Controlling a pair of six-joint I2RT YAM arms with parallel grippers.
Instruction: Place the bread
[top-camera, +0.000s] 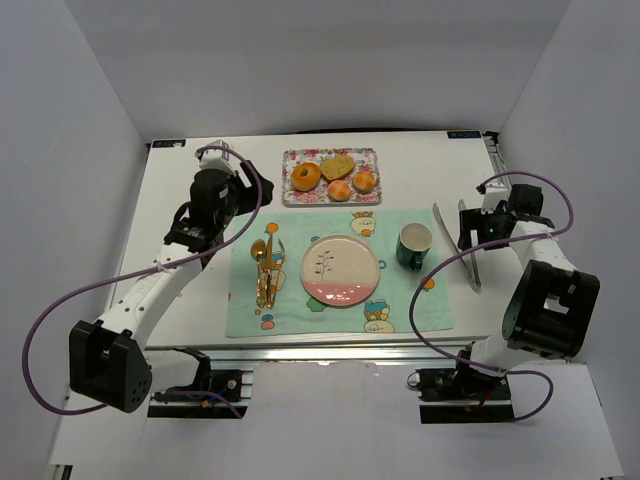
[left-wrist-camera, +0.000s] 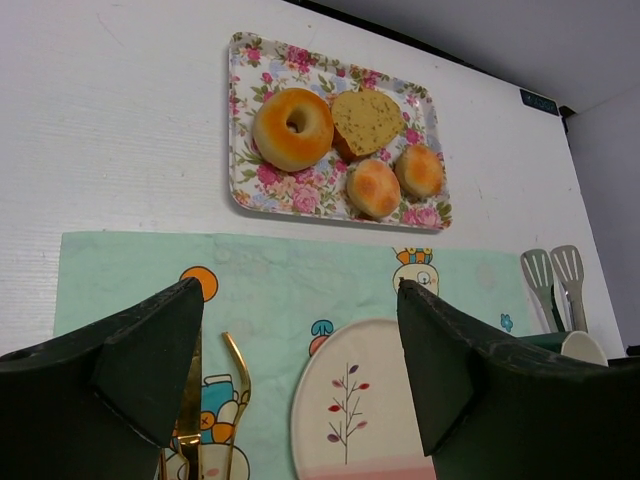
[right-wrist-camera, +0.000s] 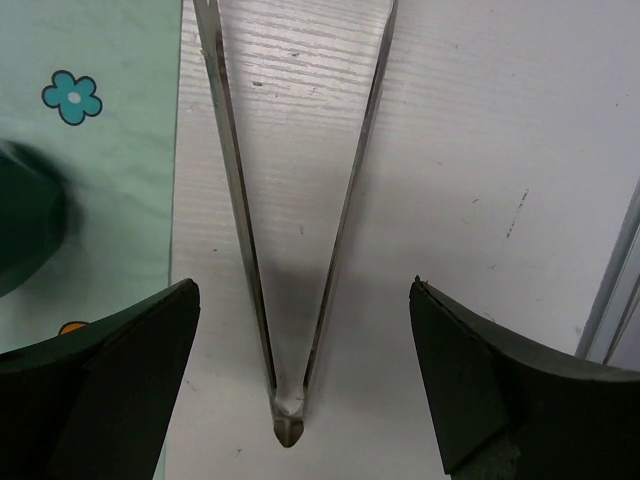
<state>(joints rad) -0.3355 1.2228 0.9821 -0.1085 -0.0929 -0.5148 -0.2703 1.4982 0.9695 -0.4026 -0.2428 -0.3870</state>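
A floral tray (top-camera: 296, 158) at the table's back holds a bagel (top-camera: 305, 177), a heart-shaped bread slice (top-camera: 338, 165) and two small buns (top-camera: 339, 190). In the left wrist view the bagel (left-wrist-camera: 292, 129), slice (left-wrist-camera: 365, 120) and buns (left-wrist-camera: 373, 187) lie on the tray (left-wrist-camera: 240, 190), beyond the pink-and-white plate (left-wrist-camera: 350, 410). My left gripper (top-camera: 240, 195) (left-wrist-camera: 300, 300) is open and empty, above the bare table left of the tray. My right gripper (top-camera: 472, 232) (right-wrist-camera: 302, 285) is open, its fingers either side of the hinge end of metal tongs (right-wrist-camera: 290, 300), not touching them.
A green mug (top-camera: 413, 246) stands right of the plate on the teal placemat (top-camera: 400, 310). Gold cutlery (top-camera: 265, 270) (left-wrist-camera: 190, 400) lies left of the plate. The tongs (top-camera: 458, 240) lie on the white table right of the mat. White walls enclose the table.
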